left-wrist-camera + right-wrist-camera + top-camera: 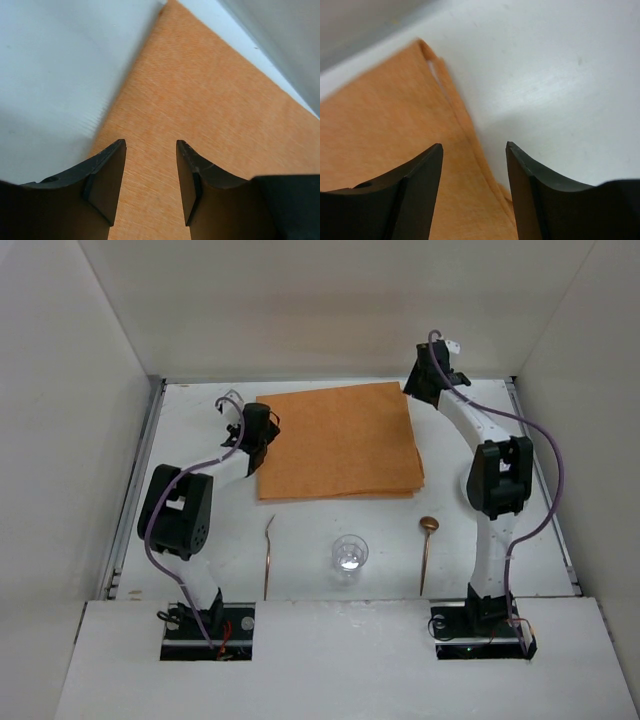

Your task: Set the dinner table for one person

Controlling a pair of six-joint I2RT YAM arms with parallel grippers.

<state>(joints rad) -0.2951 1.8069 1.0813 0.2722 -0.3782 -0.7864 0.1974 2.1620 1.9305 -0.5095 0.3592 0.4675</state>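
**A:** From the left wrist, we are seeing the left gripper (150, 150) hanging over the orange cloth (210, 115). Its two dark fingers (107, 175) are standing apart with nothing between them. The cloth's edge is running alongside the bare white dinner table (60, 75).

**B:** The right wrist is giving us what that view is not. The right gripper (474, 150), jaws likewise spread and gripping nothing, is hovering over a corner of the cloth, where stacked layers are showing along the edge.

**A:** We are not able to tell from up close whether either gripper is touching the fabric.

**B:** Only the top camera is showing us the whole setting. The table is lying between white walls (60, 440), with the cloth at its far middle. One gripper is at the cloth's left edge, the other at its far right corner. Nearer the arm bases, a clear glass (349, 553) is standing between a thin utensil (267, 558) on the left and a spoon (427, 550) on the right, all three apart from the cloth.
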